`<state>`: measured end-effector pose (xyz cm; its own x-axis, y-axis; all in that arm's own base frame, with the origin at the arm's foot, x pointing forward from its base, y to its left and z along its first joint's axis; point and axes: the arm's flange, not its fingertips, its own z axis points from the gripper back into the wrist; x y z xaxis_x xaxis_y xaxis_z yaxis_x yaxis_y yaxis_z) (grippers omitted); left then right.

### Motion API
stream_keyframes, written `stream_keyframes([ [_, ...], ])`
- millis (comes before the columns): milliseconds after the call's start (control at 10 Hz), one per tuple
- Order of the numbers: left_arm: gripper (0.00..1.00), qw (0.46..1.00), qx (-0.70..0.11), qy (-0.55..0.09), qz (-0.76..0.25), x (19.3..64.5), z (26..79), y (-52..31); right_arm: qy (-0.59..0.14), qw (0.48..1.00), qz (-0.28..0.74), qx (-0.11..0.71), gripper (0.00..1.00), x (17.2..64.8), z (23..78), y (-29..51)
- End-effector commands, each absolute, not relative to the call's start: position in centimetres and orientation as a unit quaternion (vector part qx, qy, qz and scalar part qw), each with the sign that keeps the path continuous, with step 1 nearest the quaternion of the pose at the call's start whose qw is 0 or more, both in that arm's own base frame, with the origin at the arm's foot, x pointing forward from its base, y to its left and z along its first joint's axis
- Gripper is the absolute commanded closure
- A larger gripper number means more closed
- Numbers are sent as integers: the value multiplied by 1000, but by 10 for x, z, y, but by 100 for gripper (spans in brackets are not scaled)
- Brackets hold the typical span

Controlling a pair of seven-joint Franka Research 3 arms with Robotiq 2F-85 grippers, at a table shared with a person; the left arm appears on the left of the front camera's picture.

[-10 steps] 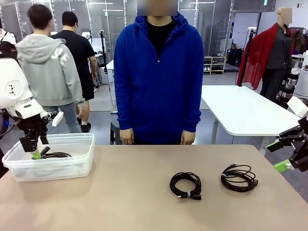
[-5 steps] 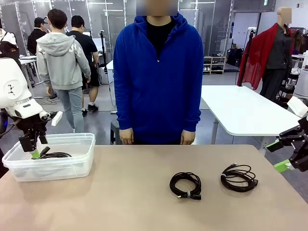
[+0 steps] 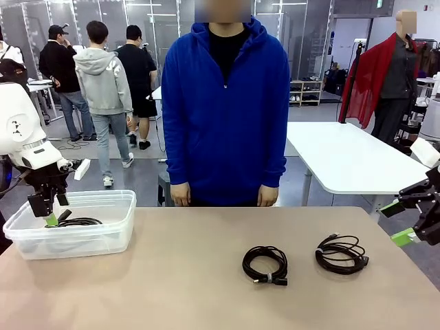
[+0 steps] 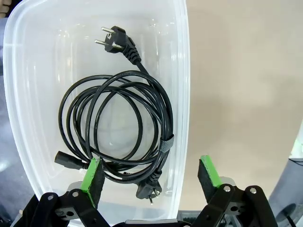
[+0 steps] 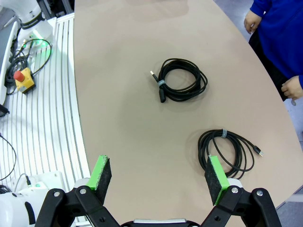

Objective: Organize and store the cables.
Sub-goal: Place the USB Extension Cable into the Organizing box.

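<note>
The tan table spans the front view, and a person in a blue hoodie stands at its far edge with both hands hanging at the sides.

The left arm bends down over the table's left end, so that the left gripper points straight down into a clear plastic bin. Its jaws stand wide apart and hold nothing. In the left wrist view one green pad hangs above the bin's contents, while the other sits just outside the bin's rim.

The right arm reaches in from the right edge. The right gripper is tilted and held off the tabletop near the table's right side. Its jaws are also spread wide and empty.

The bin holds coiled black cables, bound with a strap, with one two-pin plug lying toward one end of the bin.

Two more coiled cables lie on the bare table, well apart from the bin. One is the middle cable, in front of the person. The other is the right cable, just beside it and nearer the right gripper.
</note>
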<state>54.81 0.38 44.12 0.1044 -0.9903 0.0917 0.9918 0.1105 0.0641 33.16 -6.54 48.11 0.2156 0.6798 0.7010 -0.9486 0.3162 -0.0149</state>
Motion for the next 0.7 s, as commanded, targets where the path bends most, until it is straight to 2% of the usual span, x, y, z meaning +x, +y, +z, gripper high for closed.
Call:
stream_keyframes([
  [0, 0, 744, -7, -56, -666, 548, 441, 5, -315, 748, 541, 221, 0, 331, 481, -64],
  [600, 0, 744, -7, -56, -666, 548, 441, 5, -315, 748, 541, 221, 0, 331, 481, -64],
])
